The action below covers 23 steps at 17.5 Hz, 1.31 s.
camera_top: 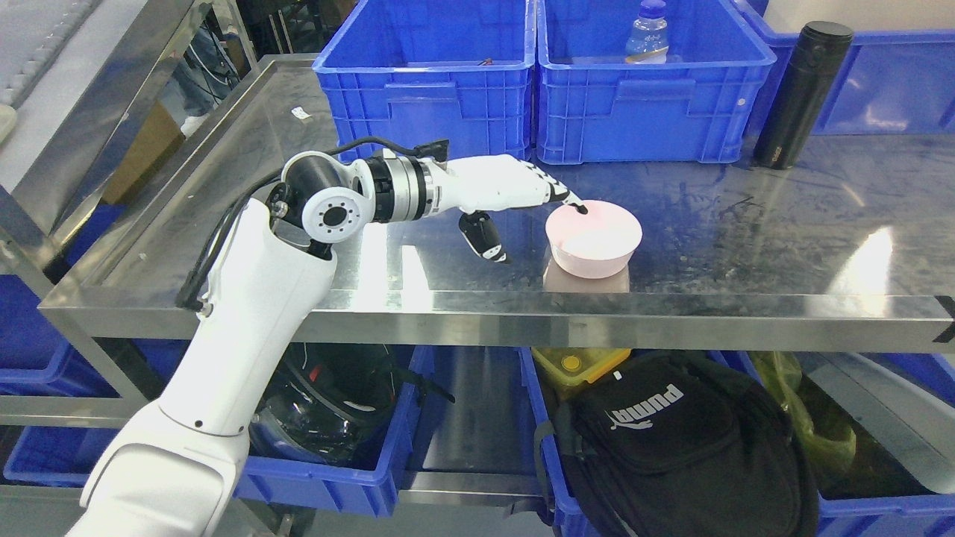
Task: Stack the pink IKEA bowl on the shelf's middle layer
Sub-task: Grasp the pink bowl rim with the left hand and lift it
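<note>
A pink bowl [595, 239] stands upright on the steel middle shelf [746, 246], near its front edge. My left arm reaches in from the lower left across the shelf. The left hand [542, 234] is at the bowl's left side with its fingers [556, 195] stretched out. One black fingertip hooks over the bowl's far-left rim. The thumb [485, 240] hangs down to the left, clear of the bowl's wall. The hand is open and does not enclose the bowl. I cannot tell whether it is one bowl or a stack. The right arm does not show.
Two blue crates [433, 97] [649, 104] stand at the back of the shelf, the right one holding a water bottle [647, 33]. A black flask [800, 93] stands at the back right. Below are blue bins, a black bag [671, 440] and a dark helmet [328, 410].
</note>
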Tool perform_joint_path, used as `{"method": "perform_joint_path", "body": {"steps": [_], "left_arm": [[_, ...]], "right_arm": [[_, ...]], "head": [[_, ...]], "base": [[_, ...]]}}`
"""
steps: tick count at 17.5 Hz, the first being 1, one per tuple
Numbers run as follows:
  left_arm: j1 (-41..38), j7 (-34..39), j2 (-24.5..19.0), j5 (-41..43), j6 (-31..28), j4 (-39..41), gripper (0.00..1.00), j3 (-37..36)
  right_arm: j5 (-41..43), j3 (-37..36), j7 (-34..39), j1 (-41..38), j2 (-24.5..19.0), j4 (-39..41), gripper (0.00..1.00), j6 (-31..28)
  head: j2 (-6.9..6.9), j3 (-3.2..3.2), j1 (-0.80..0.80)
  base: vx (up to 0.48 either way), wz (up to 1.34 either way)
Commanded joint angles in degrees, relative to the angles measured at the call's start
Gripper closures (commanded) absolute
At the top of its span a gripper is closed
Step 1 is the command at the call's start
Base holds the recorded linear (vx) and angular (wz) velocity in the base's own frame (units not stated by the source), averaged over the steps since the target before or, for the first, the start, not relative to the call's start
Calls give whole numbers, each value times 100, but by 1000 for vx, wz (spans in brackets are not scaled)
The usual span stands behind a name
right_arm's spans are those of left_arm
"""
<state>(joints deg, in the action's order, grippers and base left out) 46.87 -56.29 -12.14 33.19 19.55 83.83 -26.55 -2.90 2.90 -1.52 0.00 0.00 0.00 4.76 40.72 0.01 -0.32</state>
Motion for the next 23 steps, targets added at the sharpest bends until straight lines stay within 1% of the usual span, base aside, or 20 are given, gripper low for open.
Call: {"method": "perform_joint_path", "body": {"steps": [1, 4, 6, 11, 18, 20, 23], "left_arm": [[94, -57, 396, 258, -22, -411, 19, -544], [77, -66, 440, 267, -22, -472, 21, -606], [77, -75, 449, 267, -22, -560, 25, -606], [85, -57, 493, 460, -22, -762, 28, -597], [138, -13, 801, 671, 48, -1228, 31, -580], [147, -4, 818, 672, 66, -1333, 36, -571], [147, -13, 845, 672, 66, -1378, 51, -510]], "right_arm": [[0, 0, 3, -123, 100, 100, 0, -1], [0, 0, 3, -123, 100, 100, 0, -1], [0, 0, 3, -123, 100, 100, 0, -1], [0, 0, 3, -123, 100, 100, 0, -1], [0, 0, 3, -123, 100, 100, 0, -1], [0, 0, 3, -123, 100, 100, 0, -1], [0, 0, 3, -123, 100, 100, 0, -1]], "head": [[0, 0, 0], [0, 0, 0], [0, 0, 0], [0, 0, 0], [0, 0, 0], [0, 0, 0], [0, 0, 0]], "base": [[0, 0], [0, 0], [0, 0], [0, 0], [0, 0], [0, 0], [0, 0]]}}
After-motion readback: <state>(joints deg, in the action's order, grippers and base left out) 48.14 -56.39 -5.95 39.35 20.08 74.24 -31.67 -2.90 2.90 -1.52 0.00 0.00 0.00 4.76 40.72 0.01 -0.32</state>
